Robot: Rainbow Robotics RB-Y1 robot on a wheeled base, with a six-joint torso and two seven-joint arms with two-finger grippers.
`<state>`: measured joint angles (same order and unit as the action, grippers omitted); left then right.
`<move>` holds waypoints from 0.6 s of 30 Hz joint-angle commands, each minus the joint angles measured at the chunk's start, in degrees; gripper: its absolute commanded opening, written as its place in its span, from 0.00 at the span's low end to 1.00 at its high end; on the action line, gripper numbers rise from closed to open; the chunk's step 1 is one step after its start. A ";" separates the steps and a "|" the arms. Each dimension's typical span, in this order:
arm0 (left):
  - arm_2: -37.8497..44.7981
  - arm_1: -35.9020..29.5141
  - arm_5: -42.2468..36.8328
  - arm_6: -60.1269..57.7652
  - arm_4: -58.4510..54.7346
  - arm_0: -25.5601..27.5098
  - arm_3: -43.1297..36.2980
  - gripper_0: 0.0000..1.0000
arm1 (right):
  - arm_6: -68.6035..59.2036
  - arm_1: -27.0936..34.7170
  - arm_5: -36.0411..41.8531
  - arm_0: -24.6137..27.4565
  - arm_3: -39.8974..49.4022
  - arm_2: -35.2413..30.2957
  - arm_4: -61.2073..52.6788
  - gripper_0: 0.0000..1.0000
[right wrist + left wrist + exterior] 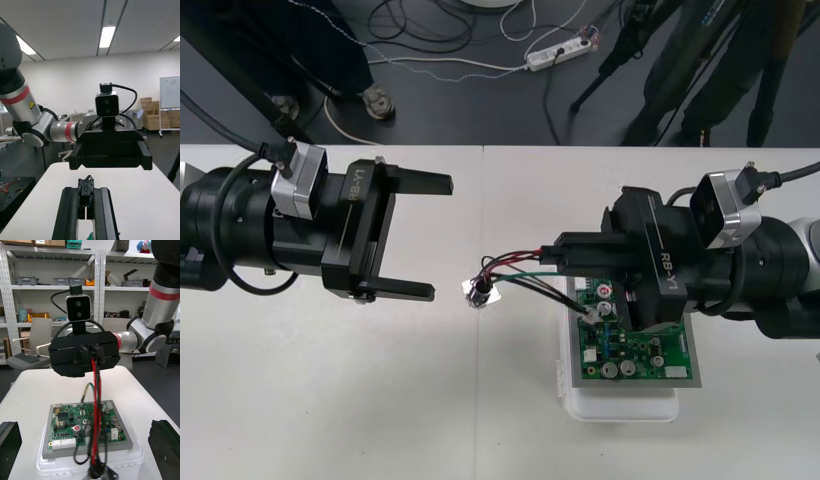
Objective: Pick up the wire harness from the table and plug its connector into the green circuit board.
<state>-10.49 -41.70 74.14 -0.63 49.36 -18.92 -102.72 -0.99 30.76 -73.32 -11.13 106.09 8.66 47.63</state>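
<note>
Wire harness (518, 272) is held by its plug (85, 189) in the right gripper (565, 255), fingers closed tight on it, above the far-left corner of the green circuit board (642, 352). Plug not in the board. Wires run left and slightly toward the table's near edge, ending at the metal socket (478, 293), low, just off the left edge of the white base (620, 405). Whether the socket touches the table (330, 400), cannot tell. Long axis roughly parallel to the table's far edge. Left gripper (441, 237), fingers spread wide and empty, faces the socket from the left, near it. Right arm has the plug; judged next move is the left gripper's, in toward the socket.
</note>
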 commanded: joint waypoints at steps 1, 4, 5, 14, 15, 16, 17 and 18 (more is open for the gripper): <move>-2.96 -0.57 -3.47 3.88 -0.85 -2.35 -1.87 1.00 | -1.12 -0.88 1.69 -0.73 2.72 -2.94 1.33 0.00; -4.10 -0.57 -4.53 3.88 -0.85 -3.05 -1.87 1.00 | -1.12 -1.23 3.62 0.32 4.39 -3.56 3.61 0.00; -4.54 -0.57 -5.05 3.71 -0.94 -3.32 -1.87 1.00 | -1.29 -1.40 4.33 0.85 5.26 -3.91 4.49 0.00; -6.65 -0.40 -8.13 3.27 -0.41 -5.86 -1.87 1.00 | -1.55 -3.16 7.40 4.63 8.60 -4.79 7.75 0.00; -6.82 -0.40 -8.39 3.27 -0.32 -6.04 -1.87 1.00 | -1.64 -3.16 7.75 4.98 9.04 -4.88 8.27 0.00; -6.91 -0.22 -8.83 3.09 -0.23 -6.30 -1.87 1.00 | -1.73 -3.25 8.46 5.60 9.83 -4.97 8.71 0.00; -7.00 -0.13 -8.83 3.09 -0.15 -6.48 -1.87 1.00 | -1.73 -3.25 8.72 5.86 10.10 -4.97 8.98 0.00; -7.26 0.13 -9.18 3.00 -0.06 -6.74 -1.87 1.00 | -1.73 -3.25 9.42 6.56 10.80 -5.05 9.24 0.00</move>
<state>-16.55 -41.70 68.84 -0.61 49.37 -22.47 -102.73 -1.01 28.58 -65.48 -6.93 113.05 5.48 56.02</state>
